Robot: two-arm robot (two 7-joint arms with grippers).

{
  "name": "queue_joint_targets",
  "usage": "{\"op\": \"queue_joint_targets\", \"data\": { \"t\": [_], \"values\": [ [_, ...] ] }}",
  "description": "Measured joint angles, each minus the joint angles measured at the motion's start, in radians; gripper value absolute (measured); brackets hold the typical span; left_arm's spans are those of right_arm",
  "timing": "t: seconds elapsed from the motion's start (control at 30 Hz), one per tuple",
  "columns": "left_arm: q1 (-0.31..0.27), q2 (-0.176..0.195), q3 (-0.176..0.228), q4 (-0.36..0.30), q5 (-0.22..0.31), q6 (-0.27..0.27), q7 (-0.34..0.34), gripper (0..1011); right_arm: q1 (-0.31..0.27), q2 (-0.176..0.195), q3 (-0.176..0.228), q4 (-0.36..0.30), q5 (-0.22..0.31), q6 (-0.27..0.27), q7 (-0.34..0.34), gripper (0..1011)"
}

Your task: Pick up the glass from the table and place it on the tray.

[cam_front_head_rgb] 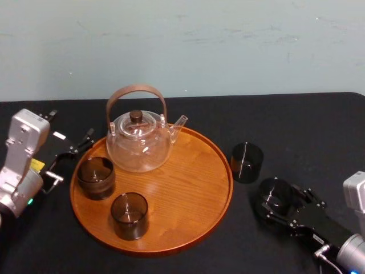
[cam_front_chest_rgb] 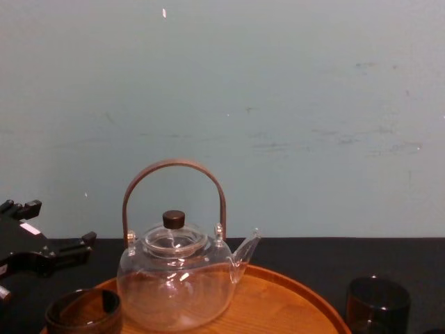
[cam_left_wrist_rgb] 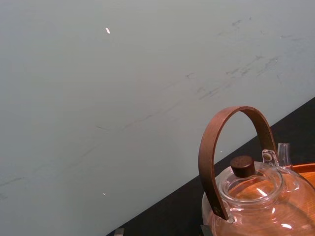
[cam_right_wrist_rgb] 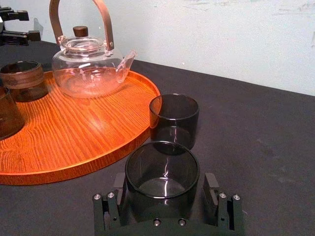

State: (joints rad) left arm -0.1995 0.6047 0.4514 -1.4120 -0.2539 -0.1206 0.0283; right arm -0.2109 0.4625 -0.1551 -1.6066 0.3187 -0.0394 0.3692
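The right hand, spread around the glass on the worktop beside the tray, may slip if closed weakly; a low carry could knock the second glass; the left hand idles spread

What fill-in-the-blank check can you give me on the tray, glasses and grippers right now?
1. Beside the teapot, ___ dark glasses stand on the tray.
2. The right gripper surrounds a glass standing on the ___.
3. The teapot's spout points to the robot's ___.
4. The left gripper, beside the tray, is ___.
Missing words: two; table; right; open.
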Motion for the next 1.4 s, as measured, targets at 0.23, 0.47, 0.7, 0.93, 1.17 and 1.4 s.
{"op": "queue_joint_targets", "data": {
  "t": [0.23,0.47,0.7,0.93,1.17,1.4],
  "values": [
    [0.0,0.0,0.0,0.0,0.0,0.0,0.0,1001,0.042,-0.006,-0.019,0.039,0.004,0.006,0.016,1002],
    [0.0,0.0,0.0,0.0,0.0,0.0,0.0,1001,0.08,-0.011,-0.039,0.074,0.005,0.009,0.028,1002],
    [0.0,0.0,0.0,0.0,0.0,0.0,0.0,1001,0.114,-0.017,-0.061,0.11,0.003,0.005,0.037,1002],
    [0.0,0.0,0.0,0.0,0.0,0.0,0.0,1001,0.122,-0.021,-0.065,0.12,0.001,-0.001,0.036,1002],
    [0.0,0.0,0.0,0.0,0.0,0.0,0.0,1001,0.12,-0.02,-0.065,0.118,0.0,-0.001,0.035,960],
    [0.0,0.0,0.0,0.0,0.0,0.0,0.0,1001,0.119,-0.019,-0.064,0.117,0.0,0.0,0.035,905]
  ]
}}
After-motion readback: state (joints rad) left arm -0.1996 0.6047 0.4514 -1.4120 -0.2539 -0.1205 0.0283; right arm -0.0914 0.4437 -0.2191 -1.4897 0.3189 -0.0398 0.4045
